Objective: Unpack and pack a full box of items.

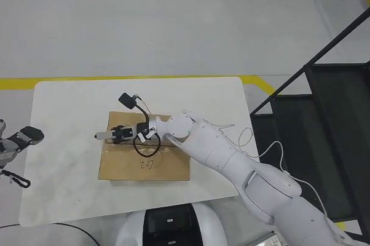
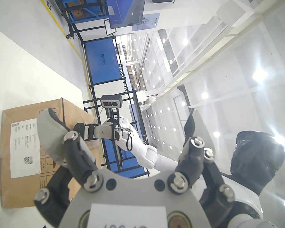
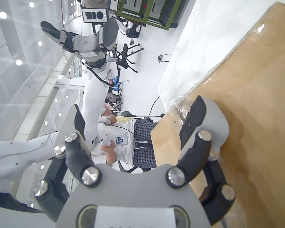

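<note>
Box (image 1: 145,165) closed; right fingers (image 3: 204,119) spread over top.

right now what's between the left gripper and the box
Bare white table, as the top view shows. The left gripper is open at the table's edge and the box sits mid-table.

An industrial hall: yellow floor line (image 1: 142,78), blue storage racks (image 2: 85,8), black metal stairs (image 1: 332,111), high ceiling lights (image 2: 258,74).
</note>
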Tool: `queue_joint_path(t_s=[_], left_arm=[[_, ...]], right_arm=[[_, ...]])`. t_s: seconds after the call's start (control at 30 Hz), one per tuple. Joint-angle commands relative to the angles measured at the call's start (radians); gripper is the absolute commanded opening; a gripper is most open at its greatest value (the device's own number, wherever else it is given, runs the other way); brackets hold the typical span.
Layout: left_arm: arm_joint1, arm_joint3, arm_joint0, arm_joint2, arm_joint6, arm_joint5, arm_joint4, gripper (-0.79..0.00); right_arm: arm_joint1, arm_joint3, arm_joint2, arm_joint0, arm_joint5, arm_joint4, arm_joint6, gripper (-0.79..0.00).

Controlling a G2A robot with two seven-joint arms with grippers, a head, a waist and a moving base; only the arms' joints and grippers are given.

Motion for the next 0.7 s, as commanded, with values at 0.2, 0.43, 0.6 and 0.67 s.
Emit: queue_joint_path(t_s=[0.2,0.43,0.6,0.67], left_arm=[[-0.004,-0.002,-0.036,0.039,-0.011,0.017,0.024,0.000],[-0.007,-0.008,-0.051,0.055,-0.011,0.018,0.037,0.000],[-0.009,-0.011,-0.039,0.048,-0.009,0.013,0.038,0.000],[-0.010,-0.014,-0.036,0.046,-0.007,0.015,0.038,0.000]], right_arm=[[0.108,-0.181,0.186,-0.131,0.029,-0.050,0.083,0.000],[0.149,-0.294,0.261,-0.215,0.147,-0.079,0.112,0.000],[0.136,-0.244,0.234,-0.201,0.160,-0.066,0.103,0.000],[0.128,-0.218,0.220,-0.190,0.156,-0.060,0.097,0.000]])
